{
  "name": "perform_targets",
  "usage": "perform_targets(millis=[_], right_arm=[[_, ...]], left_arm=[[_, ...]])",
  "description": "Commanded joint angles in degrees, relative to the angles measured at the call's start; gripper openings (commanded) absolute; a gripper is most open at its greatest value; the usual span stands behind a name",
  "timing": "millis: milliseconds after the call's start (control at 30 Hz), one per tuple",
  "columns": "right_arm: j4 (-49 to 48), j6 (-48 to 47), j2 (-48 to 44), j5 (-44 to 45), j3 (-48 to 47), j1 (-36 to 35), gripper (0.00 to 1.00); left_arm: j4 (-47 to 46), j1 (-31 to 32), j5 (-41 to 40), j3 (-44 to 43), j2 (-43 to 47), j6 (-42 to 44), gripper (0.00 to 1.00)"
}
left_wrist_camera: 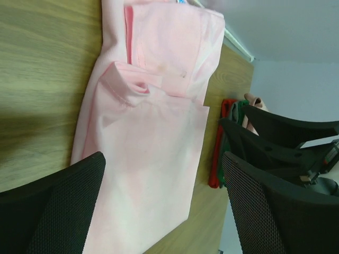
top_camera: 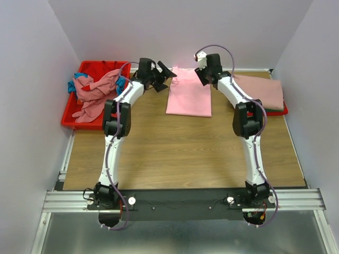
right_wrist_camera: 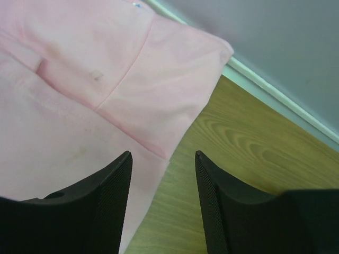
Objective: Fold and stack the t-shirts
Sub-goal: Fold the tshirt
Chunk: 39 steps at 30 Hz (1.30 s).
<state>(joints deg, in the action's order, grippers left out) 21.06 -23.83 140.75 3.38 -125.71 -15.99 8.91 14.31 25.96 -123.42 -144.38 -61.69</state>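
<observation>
**Item 1. Pink t-shirt** (top_camera: 189, 92): folded into a long rectangle and lying flat on the wooden table (top_camera: 180, 153) at its far middle. One sleeve is tucked over its upper half. This is the reference piece for all entries below.

**Item 2. Left gripper** (left_wrist_camera: 164, 206): at the pink t-shirt's left far corner, just above the cloth. Its jaws are spread wide and nothing sits between them.

**Item 3. Right gripper** (right_wrist_camera: 163, 196): at the pink t-shirt's right far corner, over its edge. The fingers (right_wrist_camera: 108, 201) are parted with an empty gap between them.

**Item 4. Folded dusty rose t-shirt** (top_camera: 262, 90): well to the right of the pink t-shirt, on top of a stack. The edges of a green t-shirt (left_wrist_camera: 233, 114) and a red t-shirt (left_wrist_camera: 215, 159) show beneath it.

**Item 5. Red bin** (top_camera: 71, 114): well to the left of the pink t-shirt. It holds a crumpled dusty rose t-shirt (top_camera: 98, 90) draped over a teal t-shirt (top_camera: 79, 82).
</observation>
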Motion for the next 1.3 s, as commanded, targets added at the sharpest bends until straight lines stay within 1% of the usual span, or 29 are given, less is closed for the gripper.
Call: perform_targets(millis=[0,100,133,167,200,233,267,300,333,367,400,433,467,500,533,567,600,667,733,767,867,967,1033,1067,1133,1167,1200,1233,1267], right_arm=[[-1.99,3.00,-0.99,2.69,-0.69,0.52,0.59],[-1.99,3.09,-4.85,-0.20,3.34,0.61,0.59],[-1.81,2.92,-6.26,-1.43,5.28,0.69,0.60],[-1.81,2.48,-7.93,-6.40,7.39,0.70,0.60],[-1.81,1.00,-12.47,-9.85,9.93,1.04,0.60],[-1.64,0.03,-14.69,-13.53,16.48,1.05,0.62],[-0.07,-1.38,-17.58,-22.53,19.68,1.05,0.64],[1.43,-3.48,-19.79,-27.58,23.11,1.05,0.69],[5.18,-8.63,-23.99,-36.60,28.45,1.05,0.80],[7.31,-11.82,-25.68,-40.17,31.29,0.96,0.85],[8.81,-17.42,-27.18,-42.12,33.66,0.44,0.89],[9.52,-19.65,-28.76,-42.40,35.86,-0.26,0.91],[9.70,-21.58,-30.43,-39.53,39.98,-1.14,0.96],[9.62,-24.48,-30.88,-37.06,41.23,-3.33,0.96],[9.27,-25.11,-30.88,-34.52,42.12,-4.48,0.97],[8.74,-24.95,-30.54,-29.36,42.30,-5.53,0.97],[8.13,-24.42,-29.05,-26.87,41.95,-7.28,0.97],[6.55,-22.58,-26.07,-21.34,40.55,-9.05,0.97],[5.75,-20.64,-24.04,-18.60,37.83,-9.85,0.96],[5.57,-20.20,-23.07,-17.02,36.69,-10.11,0.95],[5.13,-19.32,-20.08,-14.11,34.22,-11.26,0.93],[4.78,-18.27,-16.83,-11.56,32.46,-12.05,0.84],[4.69,-17.57,-15.25,-10.33,32.02,-12.22,0.80],[4.52,-17.47,-14.80,-9.89,31.67,-12.31,0.73],[4.60,-17.21,-14.45,-9.88,31.93,-12.31,0.65],[4.52,-17.30,-14.71,-10.32,32.80,-12.40,0.48],[4.60,-17.30,-15.06,-10.76,33.42,-12.40,0.38],[4.60,-17.65,-15.67,-11.46,34.47,-12.40,0.32],[4.52,-17.82,-17.16,-12.94,35.61,-12.40,0.22]], left_arm=[[-5.03,-2.00,-1.17,2.91,8.74,5.60,0.98],[-4.69,-2.35,0.06,3.36,11.03,9.21,0.98],[-3.90,-2.44,-0.20,3.44,11.83,12.87,0.98],[-2.59,-2.44,-1.33,3.53,12.79,15.09,0.98],[0.03,-2.35,-3.96,3.79,15.15,17.28,0.98],[1.19,-2.35,-5.37,4.41,16.74,22.96,0.98],[2.42,-2.35,-7.30,6.76,18.50,25.37,0.98],[3.30,-2.35,-10.98,8.61,22.95,27.83,0.98],[3.83,-2.44,-14.41,13.94,28.39,31.25,0.98],[3.23,-2.44,-15.49,17.38,31.41,33.11,0.98],[1.05,-2.53,-16.54,21.07,34.66,34.52,0.98],[-0.19,-2.79,-17.25,24.94,37.73,35.49,0.98],[-1.34,-4.01,-16.73,32.03,43.07,36.11,0.98],[-3.09,-4.89,-15.16,35.32,45.47,36.11,0.98],[-3.80,-6.12,-12.80,38.39,47.50,36.29,0.98],[-4.07,-7.35,-10.42,43.38,49.09,36.12,0.98],[-4.07,-9.62,-5.79,45.87,51.97,36.55,0.98],[-4.07,-10.61,-3.64,52.44,56.98,37.69,0.93],[-3.37,-10.79,-4.07,56.25,60.77,40.50,0.90],[-3.11,-10.79,-4.42,59.75,64.71,41.12,0.89],[-1.26,-10.79,-5.04,65.21,70.18,43.66,0.88],[0.93,-10.79,-5.21,69.61,77.55,44.73,0.87],[1.63,-10.79,-5.21,71.20,80.12,45.08,0.87],[1.90,-10.79,-6.00,72.25,82.30,45.08,0.87],[2.96,-10.79,-6.18,72.88,84.34,44.73,0.86],[3.39,-10.79,-6.18,73.23,85.74,44.64,0.86],[3.66,-10.79,-5.66,73.32,86.36,44.64,0.85],[4.01,-10.79,-5.04,73.58,86.80,44.38,0.84],[4.01,-10.79,-3.82,74.10,87.50,44.38,0.83]])
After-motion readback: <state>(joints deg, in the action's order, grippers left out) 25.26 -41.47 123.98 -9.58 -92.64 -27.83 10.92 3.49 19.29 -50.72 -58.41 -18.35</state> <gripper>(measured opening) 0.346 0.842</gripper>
